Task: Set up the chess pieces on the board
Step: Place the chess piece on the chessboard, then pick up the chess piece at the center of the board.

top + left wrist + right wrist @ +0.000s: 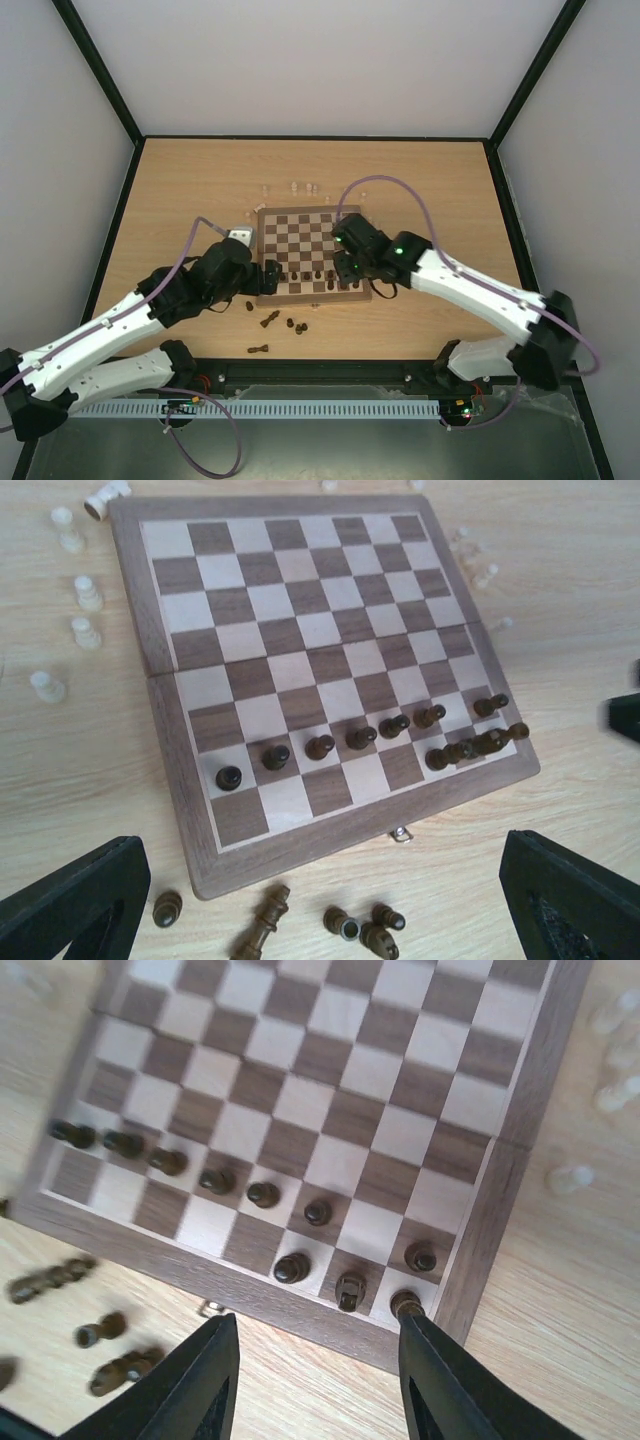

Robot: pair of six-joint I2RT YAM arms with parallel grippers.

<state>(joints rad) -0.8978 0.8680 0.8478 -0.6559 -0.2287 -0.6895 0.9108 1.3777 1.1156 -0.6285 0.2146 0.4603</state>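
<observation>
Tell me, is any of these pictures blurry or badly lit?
Right wrist view: smeared toward its left edge, where the loose dark pieces blur, and the pale pieces at right are soft. Left wrist view: the board is sharp and evenly lit; the near fingers are dark with little detail. Top view: even light, faint shadows, pieces too small to make out.

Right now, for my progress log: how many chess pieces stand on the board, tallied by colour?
Dark brown pieces: 10
Cream pieces: 0 (those in view are all off the board)
Total on the board: 10
</observation>
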